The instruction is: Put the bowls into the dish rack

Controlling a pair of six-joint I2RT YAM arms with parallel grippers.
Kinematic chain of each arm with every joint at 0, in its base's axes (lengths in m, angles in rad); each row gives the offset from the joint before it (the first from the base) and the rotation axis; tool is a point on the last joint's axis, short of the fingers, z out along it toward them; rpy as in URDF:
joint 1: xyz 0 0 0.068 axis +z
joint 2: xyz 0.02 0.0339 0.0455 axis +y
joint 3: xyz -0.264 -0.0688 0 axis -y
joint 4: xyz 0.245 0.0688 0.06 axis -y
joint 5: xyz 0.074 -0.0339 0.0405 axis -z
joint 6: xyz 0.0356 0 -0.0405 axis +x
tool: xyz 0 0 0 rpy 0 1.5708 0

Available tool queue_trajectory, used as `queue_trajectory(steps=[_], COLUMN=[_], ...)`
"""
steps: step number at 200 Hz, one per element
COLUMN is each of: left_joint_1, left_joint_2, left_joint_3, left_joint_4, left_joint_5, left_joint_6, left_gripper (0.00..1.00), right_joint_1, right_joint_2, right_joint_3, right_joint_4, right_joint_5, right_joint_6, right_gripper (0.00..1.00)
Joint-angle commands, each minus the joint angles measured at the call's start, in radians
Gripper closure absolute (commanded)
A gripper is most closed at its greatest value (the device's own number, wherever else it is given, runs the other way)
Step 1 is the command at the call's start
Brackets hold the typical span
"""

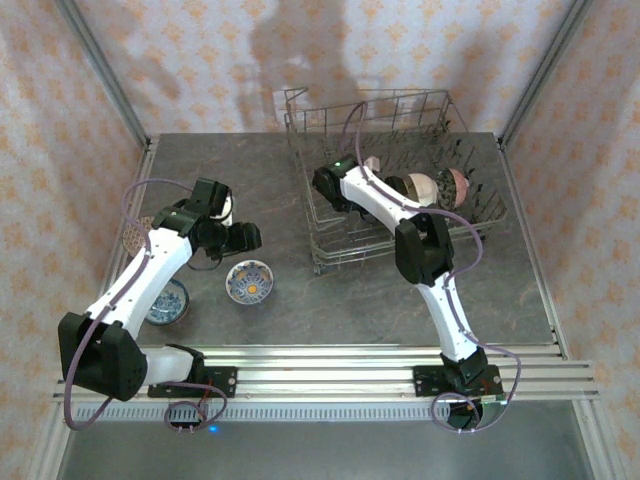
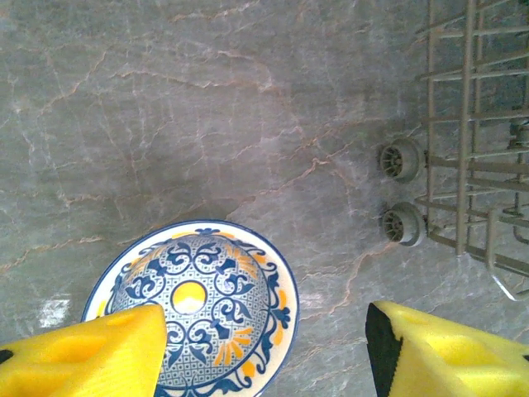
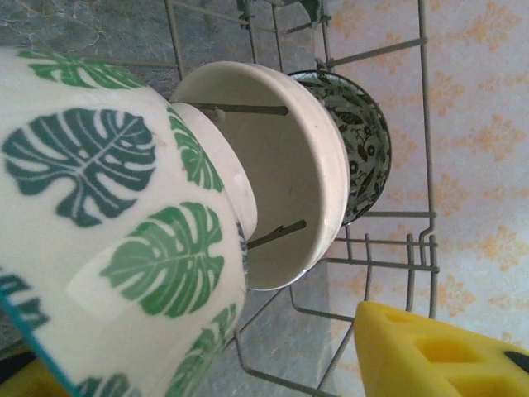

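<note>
Seen from above, a grey wire dish rack (image 1: 400, 225) sits at the far right of a marbled grey table (image 1: 250, 170). The right gripper (image 1: 324, 184) reaches into the rack's left end. In the right wrist view its yellow fingers (image 3: 430, 351) are spread apart, and the one in clear sight stands off from a white bowl printed with green leaves (image 3: 124, 231). That bowl stands on edge among the tines, pressed against a cream bowl (image 3: 285, 165), with a dark patterned bowl (image 3: 364, 141) just behind it. Further right in the rack a pinkish-red bowl (image 1: 456, 186) also stands on edge. The left gripper (image 1: 243, 238) hovers over the table left of the rack, its yellow fingers (image 2: 83, 356) wide apart and holding nothing. A blue and yellow bowl (image 2: 194, 302) lies upright on the table beneath its left finger. Near the left arm a blue bowl (image 1: 170, 302) and a speckled bowl (image 1: 131, 238) rest on the table
</note>
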Motion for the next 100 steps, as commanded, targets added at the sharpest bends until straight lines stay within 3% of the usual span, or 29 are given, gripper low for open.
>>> queue_trajectory(steps=[1, 68, 100], left_joint_1=[0.007, 0.009, 0.009], left_joint_2=[-0.022, -0.045, -0.068], left_joint_3=[-0.013, -0.025, -0.03], left_joint_4=[-0.037, -0.059, -0.069], left_joint_5=[-0.047, -0.062, -0.075], left_joint_6=[-0.009, -0.049, -0.067], left_gripper=[0.33, 0.32, 0.32], right_joint_1=[-0.006, -0.026, -0.025], right_joint_2=[-0.059, -0.12, -0.188], right_joint_3=[-0.024, -0.052, -0.091], right_joint_4=[0.05, 0.121, 0.185], right_joint_5=[-0.072, -0.177, -0.258], right_joint_6=[-0.029, -0.085, -0.133], right_gripper=[0.38, 0.33, 0.26])
